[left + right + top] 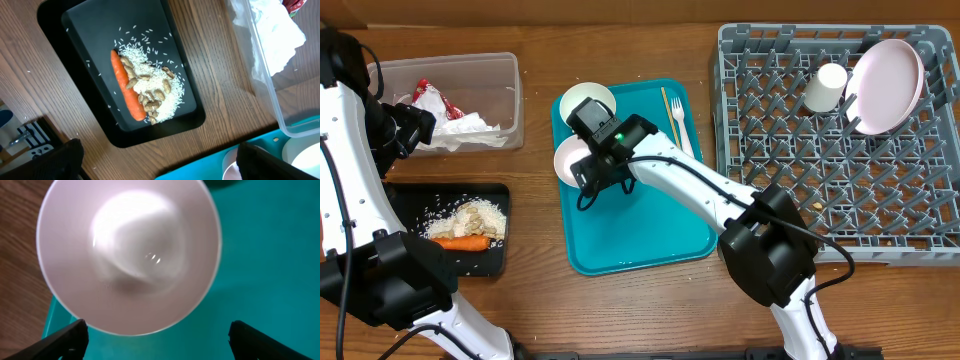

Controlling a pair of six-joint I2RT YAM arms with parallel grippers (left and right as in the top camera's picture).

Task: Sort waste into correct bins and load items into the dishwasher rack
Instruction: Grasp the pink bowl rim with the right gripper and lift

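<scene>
Bowl [130, 255], small, white and empty: upright at the left edge of the teal tray [640, 230] on the desk [620, 40]. Directly above, right claw [157, 340], spread wide to either side of the rim and pinching nothing, likely lined up to straddle the rim for a lift toward the rack [800, 200]. Just behind on the same tray, second bowl [588, 103] and fork [680, 120], both yet to be loaded. Already among the rack's pegs: cup [827, 88] and plate [885, 85], propped on edge as if to drain. Farther left, waste apparently sorted: carrot [460, 242], rice and peanuts [480, 215] in the black tray [405, 200], napkins [470, 130] and red wrapper [428, 97] in the clear tub [510, 65]. Near those bins, left claw [157, 162], likewise spread and empty, well apart from the right arm's work.
</scene>
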